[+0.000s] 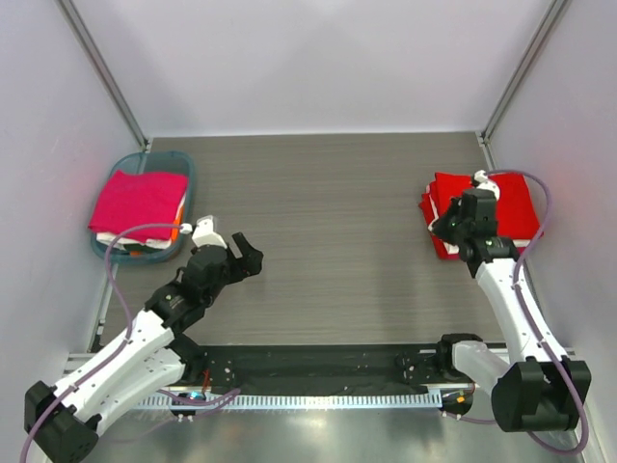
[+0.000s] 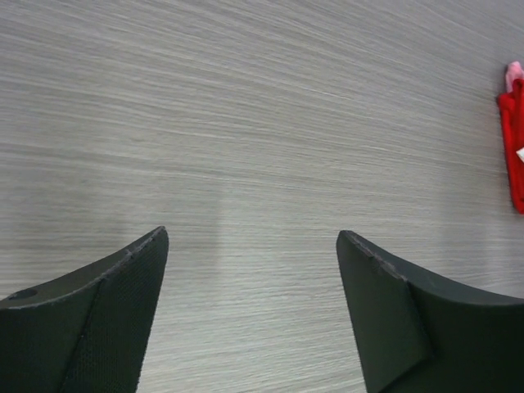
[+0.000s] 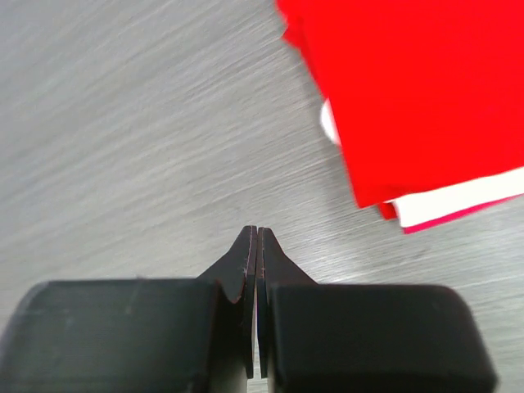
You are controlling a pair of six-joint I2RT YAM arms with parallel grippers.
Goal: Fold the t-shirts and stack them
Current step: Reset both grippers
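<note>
A folded stack of t-shirts (image 1: 511, 207) lies at the table's right side, bright red on top with white and pink edges showing beneath (image 3: 426, 90). My right gripper (image 1: 449, 226) hovers at the stack's near-left corner, shut with nothing between its fingers (image 3: 258, 237). A magenta pink t-shirt (image 1: 138, 201) lies folded in the teal basket (image 1: 183, 176) at the left, with orange cloth showing under it. My left gripper (image 1: 249, 255) stands open over bare table right of the basket, holding nothing (image 2: 252, 237). The red stack's edge (image 2: 516, 147) shows far right in the left wrist view.
White walls with metal posts close in the table on three sides. A black strip and a toothed rail (image 1: 318, 395) run along the near edge between the arm bases. Bare grey wood-grain table (image 1: 337, 212) spans the middle.
</note>
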